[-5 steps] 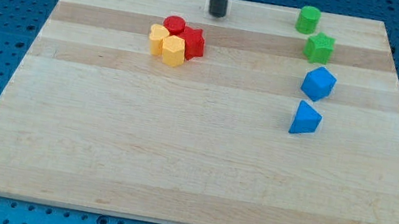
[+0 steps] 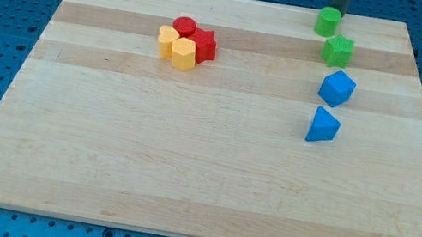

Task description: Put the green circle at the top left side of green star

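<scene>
Wooden board point(image 2: 209, 179), my tip point(image 2: 339, 9) just above green circle point(image 2: 327, 21), green star point(image 2: 338, 50) below; no gripper on rod

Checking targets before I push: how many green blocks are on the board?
2, both near the view's top right: the green circle by the board's top edge, and the green star just below it. None look hidden.

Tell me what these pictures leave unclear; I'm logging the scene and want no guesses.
- My tip: camera view; whether it touches the green circle is unclear, as the circle's top meets it. The rod's upper part is cut off by the view's top.
- Red and yellow blocks: bunched together, so their separate shapes and edges are partly hidden by each other.
</scene>
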Controlling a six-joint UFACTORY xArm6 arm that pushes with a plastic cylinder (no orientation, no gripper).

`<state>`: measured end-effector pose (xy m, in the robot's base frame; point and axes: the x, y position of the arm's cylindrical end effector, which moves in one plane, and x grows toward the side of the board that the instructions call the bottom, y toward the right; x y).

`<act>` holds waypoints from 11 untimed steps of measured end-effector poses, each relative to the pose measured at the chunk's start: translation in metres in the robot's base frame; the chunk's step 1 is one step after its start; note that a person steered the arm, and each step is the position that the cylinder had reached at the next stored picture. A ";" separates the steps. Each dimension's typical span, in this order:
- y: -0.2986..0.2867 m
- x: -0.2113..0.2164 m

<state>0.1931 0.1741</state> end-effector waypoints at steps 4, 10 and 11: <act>-0.015 -0.001; -0.039 0.000; -0.039 0.007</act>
<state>0.2003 0.1351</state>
